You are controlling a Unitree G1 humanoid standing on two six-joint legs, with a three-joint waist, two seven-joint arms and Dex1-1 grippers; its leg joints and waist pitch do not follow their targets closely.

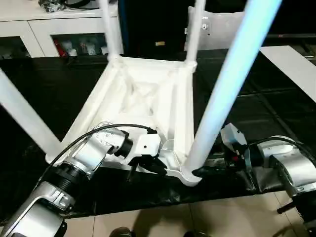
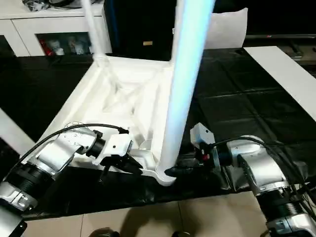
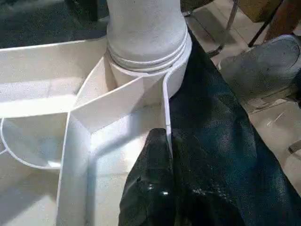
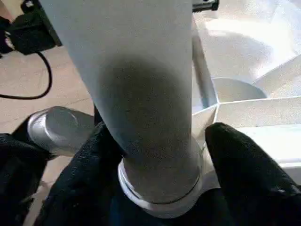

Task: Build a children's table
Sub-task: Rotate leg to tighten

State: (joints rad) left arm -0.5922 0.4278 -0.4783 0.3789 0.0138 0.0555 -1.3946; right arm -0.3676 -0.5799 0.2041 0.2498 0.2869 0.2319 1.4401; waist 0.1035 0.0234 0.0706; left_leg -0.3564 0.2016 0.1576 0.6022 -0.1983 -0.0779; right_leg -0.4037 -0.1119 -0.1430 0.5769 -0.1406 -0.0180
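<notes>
Upside down on the black-covered work table (image 1: 54, 98) lies the small white plastic children's table (image 1: 148, 98), its cross-ribbed underside filling the middle of the left eye view; four long white tapered tubular legs stand in its round corner sockets, two thin ones rising at the top centre, one slanting off the left edge, and the nearest leg (image 1: 227, 84) running from the lower centre up to the upper right. At lower left the silver left forearm reaches in, and the left gripper (image 1: 148, 165) sits at the near rim of the top, just left of the nearest socket. At lower right the right gripper (image 1: 205, 170) meets the foot of the nearest leg. A white cabinet (image 1: 59, 29) stands at upper left and a pale tiled floor (image 1: 197, 217) runs along the bottom. In the left wrist view the black fingers (image 3: 150, 188) are pressed together on the thin white rim wall (image 3: 165, 117) that curves up to the socket at the top centre, with black cloth on the right. In the right wrist view the two black fingers (image 4: 244, 165) stand apart on either side of the leg's base (image 4: 160, 165) just above its socket; whether they press on it cannot be told
</notes>
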